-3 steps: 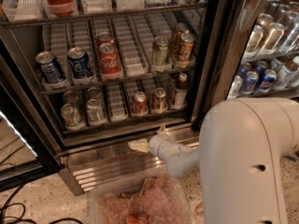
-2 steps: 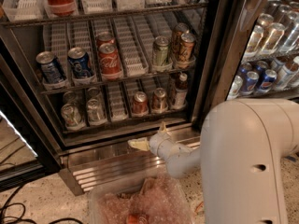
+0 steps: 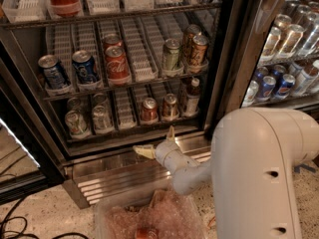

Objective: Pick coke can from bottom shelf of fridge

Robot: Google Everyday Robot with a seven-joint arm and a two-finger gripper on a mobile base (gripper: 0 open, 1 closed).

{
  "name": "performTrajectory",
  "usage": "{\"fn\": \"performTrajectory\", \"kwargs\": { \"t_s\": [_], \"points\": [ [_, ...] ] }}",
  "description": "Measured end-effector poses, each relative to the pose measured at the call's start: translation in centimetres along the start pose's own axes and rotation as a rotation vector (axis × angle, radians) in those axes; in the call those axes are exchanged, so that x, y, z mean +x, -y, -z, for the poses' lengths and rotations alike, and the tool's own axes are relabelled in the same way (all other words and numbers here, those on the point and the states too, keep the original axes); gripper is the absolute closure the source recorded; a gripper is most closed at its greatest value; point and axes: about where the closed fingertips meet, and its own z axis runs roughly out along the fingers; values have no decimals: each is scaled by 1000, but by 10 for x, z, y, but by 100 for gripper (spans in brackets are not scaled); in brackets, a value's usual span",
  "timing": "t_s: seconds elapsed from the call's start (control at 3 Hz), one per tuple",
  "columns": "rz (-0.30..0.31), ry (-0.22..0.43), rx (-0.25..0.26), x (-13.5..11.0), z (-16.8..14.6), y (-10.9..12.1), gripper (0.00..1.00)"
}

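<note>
step: approach; nothing gripped yet.
hand (image 3: pixel 153 139): fingers spread wide, empty, just below the surface's front edge, at the fridge (image 3: pixel 234 59) base.
coke can (image 3: pixel 148 110): upright at the front edge of the surface (image 3: pixel 124 114), right of middle; brown can (image 3: pixel 170 106) just beside it.
next: probably lift, reach in, straddle the can, miss the neighbour.
room: speckled floor (image 3: pixel 45 210), cables (image 3: pixel 15 223), clear bin (image 3: pixel 119 218).

gripper (image 3: pixel 155 143) jaws spread, near of bottom shelf (image 3: pixel 124 114) | coke can (image 3: pixel 148 110) front clear | brown can (image 3: pixel 170 106) just right | left lane free
</note>
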Motion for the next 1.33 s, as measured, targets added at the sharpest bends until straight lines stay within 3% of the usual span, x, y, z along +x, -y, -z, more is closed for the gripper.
{"fn": "performTrajectory", "kwargs": {
  "t_s": [0.67,1.33],
  "points": [
    [30,100,2,-25,-9,-7,0],
    [37,153,-13,-41,-17,-14,0]
  ]
}}
